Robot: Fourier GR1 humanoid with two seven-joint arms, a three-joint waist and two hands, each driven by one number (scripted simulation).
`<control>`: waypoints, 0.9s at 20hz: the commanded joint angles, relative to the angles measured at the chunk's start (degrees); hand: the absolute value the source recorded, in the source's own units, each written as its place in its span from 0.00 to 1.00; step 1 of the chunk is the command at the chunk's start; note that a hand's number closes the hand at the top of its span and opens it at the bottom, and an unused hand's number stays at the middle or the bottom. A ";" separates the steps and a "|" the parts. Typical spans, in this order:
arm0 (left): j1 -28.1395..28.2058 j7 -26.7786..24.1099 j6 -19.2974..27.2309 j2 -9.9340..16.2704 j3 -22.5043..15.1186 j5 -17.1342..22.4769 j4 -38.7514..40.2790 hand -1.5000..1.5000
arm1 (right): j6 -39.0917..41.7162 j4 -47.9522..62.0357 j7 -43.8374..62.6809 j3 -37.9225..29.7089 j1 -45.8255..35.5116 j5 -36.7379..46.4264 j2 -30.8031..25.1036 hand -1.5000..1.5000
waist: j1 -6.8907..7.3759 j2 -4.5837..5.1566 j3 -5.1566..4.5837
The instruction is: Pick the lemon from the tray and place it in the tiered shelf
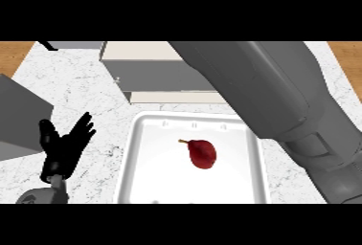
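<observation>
A red pear sits in the tray [141, 158], a little toward its far end and roughly centred between the side walls, but note that it reads as a dark red fruit [203, 153] with a short stem, not a yellow lemon; leave it in the tray. The shelf [152, 72] stands just beyond the tray's far edge, toward the back of the table [92, 143].

Your right forearm [283, 105] crosses the view from the lower right toward the shelf, and its hand is out of sight, so I cannot tell how its fingers stand. The left hand [63, 148] rests open, fingers up, near the table's left edge.

To do the task well, don't bring the right hand back over the tray for the pear.
</observation>
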 commanded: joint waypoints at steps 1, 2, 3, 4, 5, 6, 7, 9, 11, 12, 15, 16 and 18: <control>0.19 0.06 -1.01 -0.19 -0.24 0.26 -0.07 0.50 | -3.54 9.45 -5.31 -1.97 -1.56 2.28 0.97 1.00 | 0.77 0.33 -0.10; -0.97 -0.97 -0.55 -1.22 -0.03 0.03 3.08 0.50 | -1.76 7.47 -6.29 -3.06 -1.12 1.28 -0.38 1.00 | 0.06 0.19 -0.09; -0.17 -1.34 -0.23 -1.16 -0.73 -1.09 2.41 0.50 | -3.13 9.95 -5.46 -3.45 -3.01 2.21 0.95 1.00 | 0.35 0.21 -0.10; -0.87 1.19 -0.77 -0.55 0.21 0.67 0.08 0.50 | -5.17 10.26 -7.04 -2.68 -1.16 3.38 1.80 1.00 | 0.35 0.16 -0.08; -0.06 0.58 -0.26 -0.54 -0.02 -0.31 0.21 0.50 | -4.46 10.75 -6.51 -2.95 -1.71 3.57 2.13 1.00 | 0.26 0.10 -0.07; 2.16 0.13 -0.86 -0.94 -0.88 -0.22 -1.66 0.50 | -5.71 13.13 -11.99 -3.72 0.75 3.24 -0.27 1.00 | 0.73 0.28 -0.07; 3.46 -1.63 -2.75 1.33 1.28 0.68 -0.27 0.50 | -4.85 10.72 -7.08 -2.83 -0.48 4.38 1.88 1.00 | 0.21 -0.01 -0.07; -0.77 0.98 -2.89 2.18 2.33 1.46 0.71 0.50 | -4.97 11.88 -12.21 -4.21 0.81 3.74 0.15 1.00 | -0.08 0.08 -0.05; -2.27 -2.98 0.39 -2.08 0.07 -1.71 5.15 0.50 | -7.20 15.36 -13.59 -5.53 -1.31 4.04 1.53 1.00 | 0.09 0.33 -0.10; 2.60 -0.77 -1.29 -0.64 -0.61 -0.91 -1.00 0.50 | -8.15 17.88 -14.74 -6.08 -1.98 4.45 1.37 1.00 | 0.95 0.29 -0.08; 0.45 0.26 -0.68 -1.51 0.01 -0.13 -0.58 0.50 | -7.52 17.32 -17.77 -7.02 -1.93 3.86 1.74 1.00 | 0.46 0.17 -0.06; 0.56 -2.25 -2.17 -0.50 1.28 0.19 2.57 0.50 | -7.61 15.05 -15.66 -5.83 -0.19 4.75 3.41 1.00 | -0.14 0.01 -0.07; -0.29 -0.42 -2.20 0.02 0.86 -0.17 0.99 0.50 | -7.00 18.46 -17.38 -7.42 -2.77 4.55 2.58 1.00 | 0.25 0.12 -0.07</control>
